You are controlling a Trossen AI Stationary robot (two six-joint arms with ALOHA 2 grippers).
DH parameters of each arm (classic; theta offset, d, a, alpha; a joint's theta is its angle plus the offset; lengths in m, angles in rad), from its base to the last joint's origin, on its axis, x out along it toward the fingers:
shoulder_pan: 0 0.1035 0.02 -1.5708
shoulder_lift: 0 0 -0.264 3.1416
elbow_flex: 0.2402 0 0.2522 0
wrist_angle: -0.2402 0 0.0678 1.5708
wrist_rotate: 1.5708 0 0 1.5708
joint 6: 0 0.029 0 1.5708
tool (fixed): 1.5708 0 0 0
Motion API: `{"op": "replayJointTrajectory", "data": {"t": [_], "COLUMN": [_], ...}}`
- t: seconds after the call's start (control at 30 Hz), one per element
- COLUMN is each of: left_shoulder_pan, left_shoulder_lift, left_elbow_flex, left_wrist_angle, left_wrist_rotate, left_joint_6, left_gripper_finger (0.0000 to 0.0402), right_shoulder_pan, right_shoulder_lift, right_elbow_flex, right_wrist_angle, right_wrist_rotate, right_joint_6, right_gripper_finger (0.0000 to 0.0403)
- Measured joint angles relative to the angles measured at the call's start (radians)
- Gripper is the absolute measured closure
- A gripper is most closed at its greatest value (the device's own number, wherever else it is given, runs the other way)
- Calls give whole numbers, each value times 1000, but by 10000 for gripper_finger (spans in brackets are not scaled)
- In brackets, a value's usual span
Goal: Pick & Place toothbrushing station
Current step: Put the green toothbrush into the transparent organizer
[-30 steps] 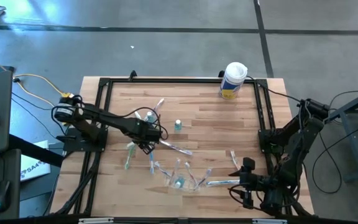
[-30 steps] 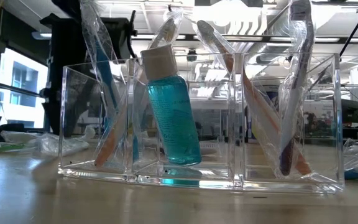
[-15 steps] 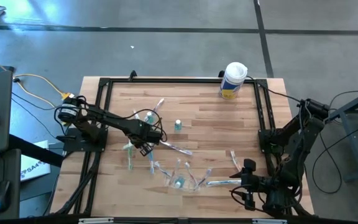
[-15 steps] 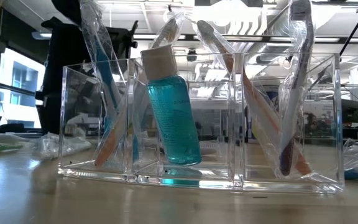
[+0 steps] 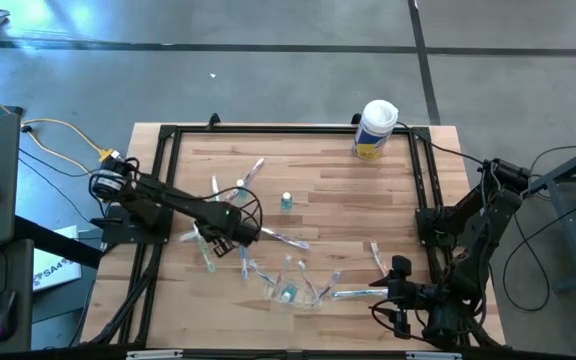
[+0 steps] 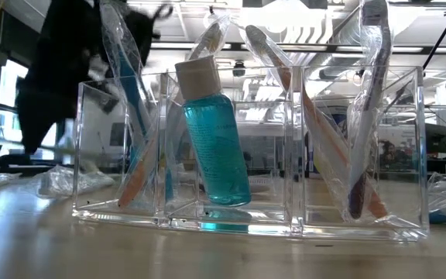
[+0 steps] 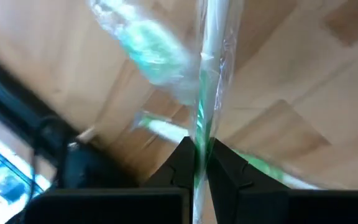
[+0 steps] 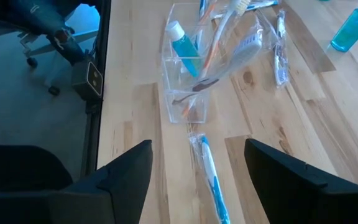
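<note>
I'm mid-pick: my left gripper (image 7: 199,163) is clamped on a thin green-and-white toothbrush in a clear crinkly wrapper (image 7: 209,74), left of centre in the high view (image 5: 205,247), seemingly just off the wooden table (image 5: 348,190). Next I probably carry it to the small clear plastic holder (image 5: 293,288) at lower centre and drop it upright into a free compartment. The holder already has wrapped brushes and a teal bottle (image 6: 214,143). My right gripper (image 8: 201,180) waits at lower right, fingers spread wide, gripping nothing.
</note>
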Motion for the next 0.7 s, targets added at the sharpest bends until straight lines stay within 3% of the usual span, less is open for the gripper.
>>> {"op": "replayJointTrajectory", "data": {"t": [0.23, 0.43, 0.7], "left_shoulder_pan": [-164, -292, -381], "left_shoulder_lift": [-2, -34, -29], "left_elbow_flex": [244, 387, 420], "left_wrist_angle": [-298, -288, -279], "left_wrist_rotate": [-143, -231, -247], "left_joint_6": [-134, -163, -238], "left_gripper_finger": [384, 384, 384], "right_shoulder_pan": [0, 3, 9], "right_shoulder_lift": [0, 0, 0], "right_elbow_flex": [0, 0, 0], "right_wrist_angle": [0, 2, 9], "right_wrist_rotate": [1, -1, -11], "right_joint_6": [20, 26, 27], "right_gripper_finger": [155, 155, 155]}}
